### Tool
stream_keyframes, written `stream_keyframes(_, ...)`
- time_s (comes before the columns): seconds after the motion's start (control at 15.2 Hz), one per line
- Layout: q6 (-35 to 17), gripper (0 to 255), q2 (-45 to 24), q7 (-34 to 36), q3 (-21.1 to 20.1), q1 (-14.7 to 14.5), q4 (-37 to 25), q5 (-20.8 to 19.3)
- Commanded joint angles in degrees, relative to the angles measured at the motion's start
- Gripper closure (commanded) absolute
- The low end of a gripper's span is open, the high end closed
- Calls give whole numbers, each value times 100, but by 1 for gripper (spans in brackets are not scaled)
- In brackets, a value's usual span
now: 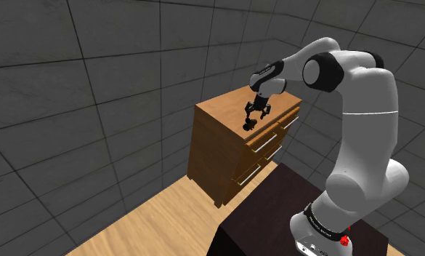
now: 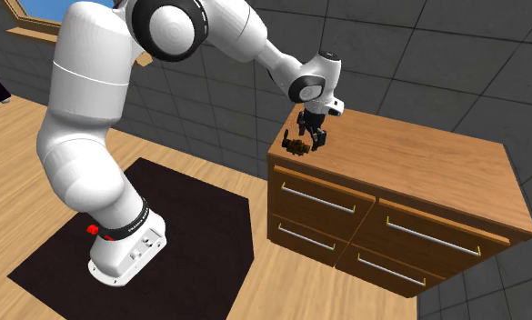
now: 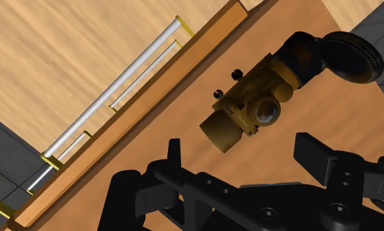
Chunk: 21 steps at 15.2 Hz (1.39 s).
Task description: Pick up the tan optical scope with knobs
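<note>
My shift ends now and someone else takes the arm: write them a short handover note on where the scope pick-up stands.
Pincer: open, fingers apart, holding nothing, poised close over the scope without touching it.
Scope: tan body with knobs and a dark end, lying on its side on top of the wooden dresser, near the front edge by a corner.
Done: the approach.
Left: lower the fingers around the tan body, close, lift.
</note>
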<state>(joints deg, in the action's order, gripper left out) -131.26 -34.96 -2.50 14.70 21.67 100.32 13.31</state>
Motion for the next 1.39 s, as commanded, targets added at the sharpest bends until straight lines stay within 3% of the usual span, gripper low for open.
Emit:
stream_keyframes(0.0, -102, 0, -103, -19, -24, 17, -1, 34)
stream_keyframes(0.26, -230, 0, -242, -47, -57, 40, -9, 76)
stream_keyframes(0.33, -224, 255, -242, -46, -57, 39, -16, 75)
stream_keyframes(0.92, -229, 255, -242, -47, -57, 39, -10, 76)
stream_keyframes(1.32, 74, 255, 74, 18, 19, -13, -2, -22)
